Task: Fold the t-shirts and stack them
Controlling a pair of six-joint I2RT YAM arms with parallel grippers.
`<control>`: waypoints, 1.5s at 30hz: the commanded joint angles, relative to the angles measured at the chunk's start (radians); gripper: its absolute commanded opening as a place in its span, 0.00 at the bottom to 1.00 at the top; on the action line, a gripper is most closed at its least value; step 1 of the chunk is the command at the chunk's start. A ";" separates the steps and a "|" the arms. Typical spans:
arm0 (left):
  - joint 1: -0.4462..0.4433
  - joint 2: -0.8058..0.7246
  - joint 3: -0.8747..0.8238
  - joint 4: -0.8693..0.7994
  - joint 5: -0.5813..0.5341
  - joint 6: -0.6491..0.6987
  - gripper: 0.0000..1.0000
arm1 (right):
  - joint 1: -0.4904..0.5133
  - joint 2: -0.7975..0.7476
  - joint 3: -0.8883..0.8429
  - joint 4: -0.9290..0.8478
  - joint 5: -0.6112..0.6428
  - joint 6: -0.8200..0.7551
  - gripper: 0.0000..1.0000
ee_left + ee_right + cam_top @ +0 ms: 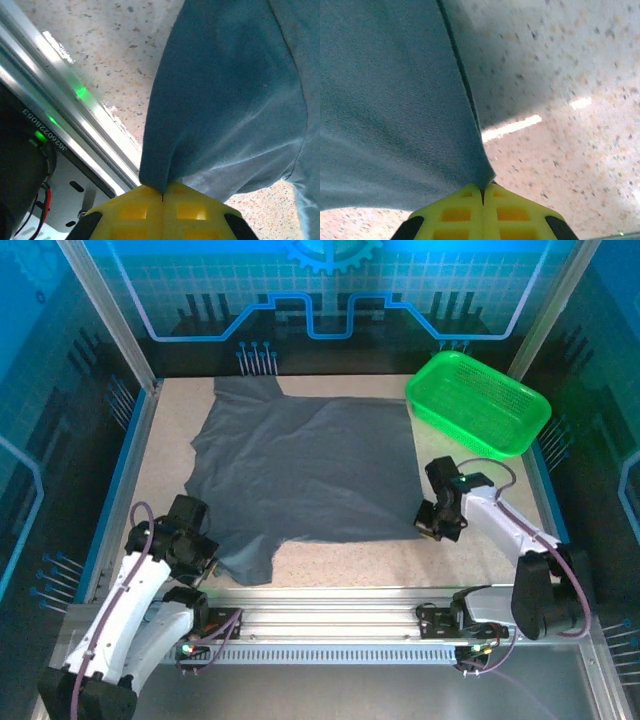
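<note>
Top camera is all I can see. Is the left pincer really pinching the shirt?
Observer: Yes. Its wrist view shows the left pincer shut on a bunched fold of the shirt.
Operator: And the other one?
Observer: The right pincer is shut on a hemmed corner.
Operator: Is that corner lifted?
Observer: It looks so. The cloth throws a shadow on the table beneath it.

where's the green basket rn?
Top view: the green mesh basket sits at the far right corner of the table, just past the right edge of the t-shirt, beyond the right gripper.
</note>
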 commanded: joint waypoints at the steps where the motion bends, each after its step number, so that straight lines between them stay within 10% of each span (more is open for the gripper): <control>1: -0.006 -0.020 -0.020 -0.045 0.011 -0.052 0.00 | 0.002 -0.005 -0.027 -0.033 -0.017 0.002 0.00; 22: 0.054 0.432 0.412 0.482 -0.068 0.215 0.00 | -0.060 0.216 0.383 -0.052 -0.007 0.018 0.00; 45: 0.153 0.794 0.626 0.631 -0.122 0.424 0.00 | -0.092 0.591 0.692 -0.062 0.090 0.082 0.00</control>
